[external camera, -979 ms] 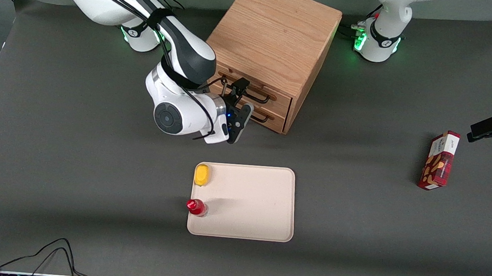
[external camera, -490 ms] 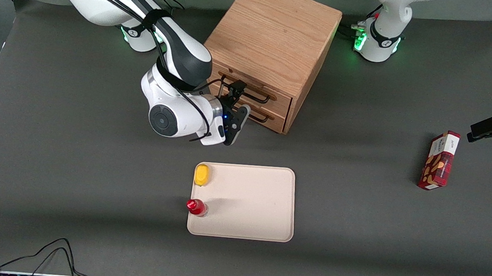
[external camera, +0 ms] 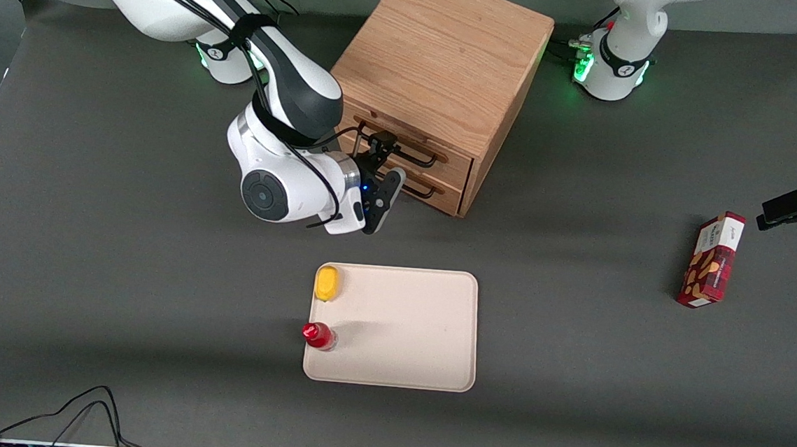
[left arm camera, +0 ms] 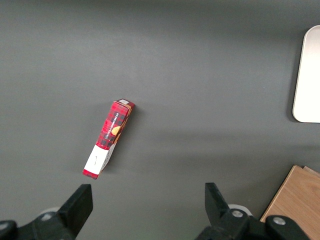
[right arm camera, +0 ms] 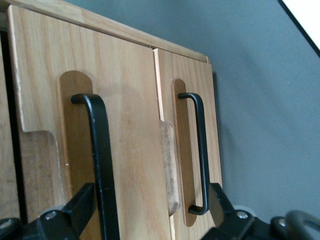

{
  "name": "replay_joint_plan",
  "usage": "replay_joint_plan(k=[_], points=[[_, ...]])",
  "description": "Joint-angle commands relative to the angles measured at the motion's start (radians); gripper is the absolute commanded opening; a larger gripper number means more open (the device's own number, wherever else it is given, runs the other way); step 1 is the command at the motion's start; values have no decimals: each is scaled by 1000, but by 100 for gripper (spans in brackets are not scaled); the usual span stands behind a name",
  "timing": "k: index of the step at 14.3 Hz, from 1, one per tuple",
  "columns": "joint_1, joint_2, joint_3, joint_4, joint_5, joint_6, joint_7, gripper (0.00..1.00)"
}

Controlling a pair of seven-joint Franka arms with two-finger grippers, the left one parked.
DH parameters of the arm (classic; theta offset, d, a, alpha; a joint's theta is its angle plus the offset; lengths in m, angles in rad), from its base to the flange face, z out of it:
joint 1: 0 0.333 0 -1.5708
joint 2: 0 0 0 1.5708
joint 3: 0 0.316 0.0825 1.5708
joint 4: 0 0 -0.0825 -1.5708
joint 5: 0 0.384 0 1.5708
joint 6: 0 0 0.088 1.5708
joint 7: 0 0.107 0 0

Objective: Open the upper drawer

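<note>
Front view, hand [external camera: 381,153] at upper drawer [external camera: 403,150]

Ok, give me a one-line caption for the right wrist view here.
Open gripper straddling the black wire handle of the upper drawer, lower drawer beside it.

— Where does the tool [external camera: 387,159] sit?
— In front of the cabinet [external camera: 445,58], at the upper drawer [external camera: 448,158]. Its two fingers stand apart with the drawer's handle [right arm camera: 102,165] between them. The lower drawer [external camera: 446,197] lies just beneath.
— And elsewhere on the desk [external camera: 122,267]?
— A tray [external camera: 426,324] lies nearer the front camera than the cabinet. A rounded item [external camera: 328,283] and a small bottle [external camera: 318,335] sit along its working-arm edge. A carton [external camera: 711,259] lies well apart, toward the parked arm's end.
</note>
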Motion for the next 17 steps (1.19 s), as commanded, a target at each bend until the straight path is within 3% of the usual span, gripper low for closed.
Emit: replay_joint_plan(k=[1,12,17], points=[[-4,8,14,14,-8,-19,2,100],[-1,73,13,19,-27,25,-5,100],[-7,145,-58,175,-24,-22,-9,100]])
